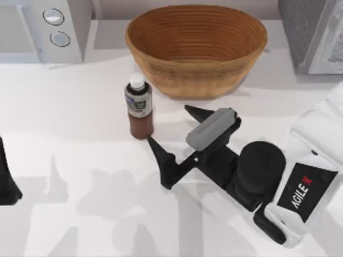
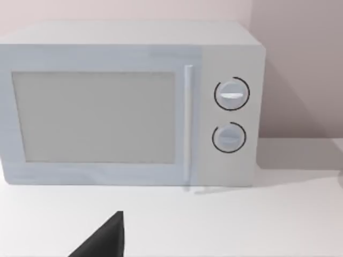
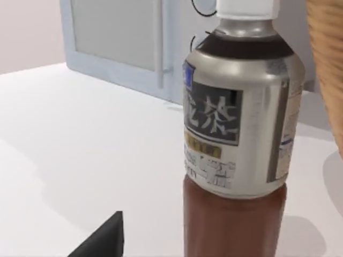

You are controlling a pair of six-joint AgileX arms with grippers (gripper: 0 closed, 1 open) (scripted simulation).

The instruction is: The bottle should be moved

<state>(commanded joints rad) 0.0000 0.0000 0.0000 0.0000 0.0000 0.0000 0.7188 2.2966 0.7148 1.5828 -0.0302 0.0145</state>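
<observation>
Bottle front-left of basket

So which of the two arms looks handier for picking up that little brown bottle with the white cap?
The right. Its gripper is open, fingers spread towards the small white-capped brown bottle standing before the woven basket. The left gripper sits parked at the table's left edge, facing the white microwave.

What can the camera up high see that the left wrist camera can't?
From above you see the bottle standing upright on the table, the woven basket behind it, and my right hand spread open beside the bottle, not touching it. My left arm sits at the table's left edge. The left wrist camera instead faces the microwave's door and handle. Both show the microwave with its two round dials, and the white table.
</observation>
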